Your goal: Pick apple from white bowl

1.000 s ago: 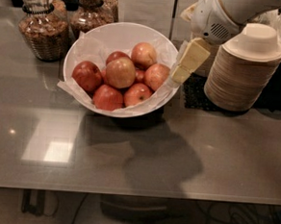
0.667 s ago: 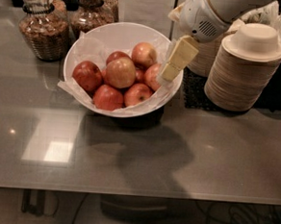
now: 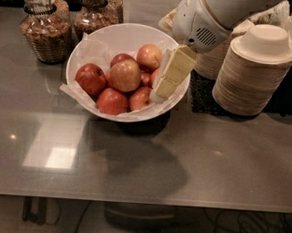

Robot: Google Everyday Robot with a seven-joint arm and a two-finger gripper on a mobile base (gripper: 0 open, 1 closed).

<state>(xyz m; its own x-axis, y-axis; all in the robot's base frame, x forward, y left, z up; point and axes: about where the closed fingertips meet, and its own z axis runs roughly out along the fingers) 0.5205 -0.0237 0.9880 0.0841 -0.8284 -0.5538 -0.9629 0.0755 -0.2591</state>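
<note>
The white bowl stands on the grey counter, lined with crinkled white paper, and holds several apples. The apple, the largest and palest with yellow-gold skin and a red blush, sits in the middle on top of the pile. A slightly smaller pinkish-yellow apple lies behind it, and darker red apples lie to its left and in front. My gripper, cream-coloured, reaches down from the upper right over the bowl's right side, just right of the apple and over the red apples there. It holds nothing that I can see.
Two glass jars of dry food stand behind the bowl at the left. A tall stack of beige disposable bowls stands on a black mat to the right. The counter's front edge runs along the bottom.
My gripper has moved left, from outside the bowl's right rim to above the bowl by the right-hand apples. The apples have not moved.
</note>
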